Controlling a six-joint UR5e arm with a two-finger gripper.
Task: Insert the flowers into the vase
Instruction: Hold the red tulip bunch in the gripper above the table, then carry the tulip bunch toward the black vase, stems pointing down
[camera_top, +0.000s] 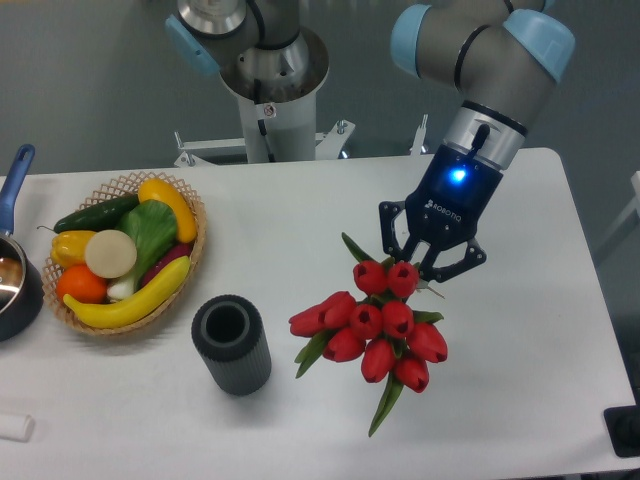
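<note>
Table (300, 230): nothing inserted yet, as we read it. Flowers (378, 325) are at centre-right, buds toward us, well apart from the vase (232, 345), which stands upright and empty to their left. Gripper (418, 268) is at the bunch's far end; its fingers have closed on the stems. Left: carry over, insert.

Flowers (375, 330) right of vase (232, 345), apart
</note>
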